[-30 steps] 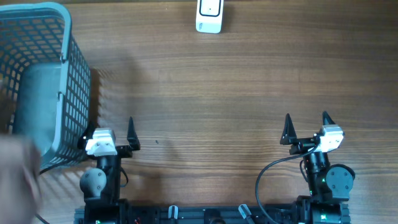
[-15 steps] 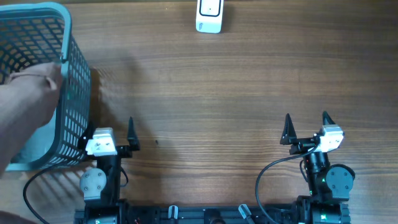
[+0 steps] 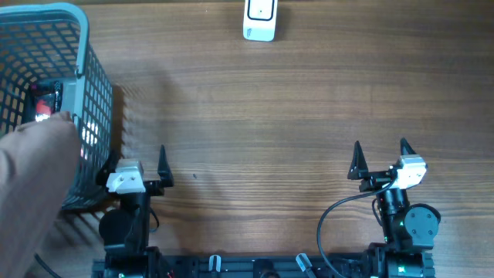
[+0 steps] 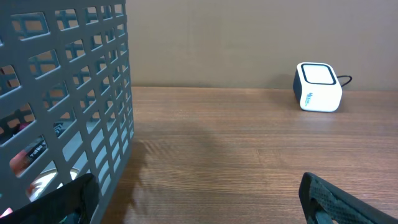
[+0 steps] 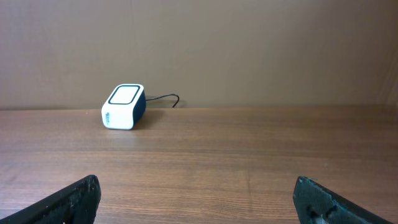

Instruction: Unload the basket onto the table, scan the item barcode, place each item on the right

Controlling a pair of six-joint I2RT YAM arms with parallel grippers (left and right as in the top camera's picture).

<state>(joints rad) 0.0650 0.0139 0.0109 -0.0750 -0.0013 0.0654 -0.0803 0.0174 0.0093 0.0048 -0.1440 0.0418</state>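
The white barcode scanner (image 3: 260,19) sits at the far edge of the table, also in the left wrist view as the scanner (image 4: 317,87) and in the right wrist view as the scanner (image 5: 124,107). An item with red and white parts (image 3: 46,100) lies inside the grey mesh basket (image 3: 89,69), partly hidden by the mesh and a person's hand (image 3: 31,177). My left gripper (image 3: 135,161) is open at the near edge, beside the basket's wall (image 4: 93,93). My right gripper (image 3: 380,150) is open and empty at the near right.
The scanner's dark cable (image 5: 165,99) runs off behind it. The basket fills the table's far left corner, and its wall stands against my left gripper's left finger (image 4: 62,202). A wooden tabletop (image 3: 270,116) lies between the grippers and the scanner.
A person's hand has come into the basket from the left and the red and white item now shows inside it. Neither arm has moved.
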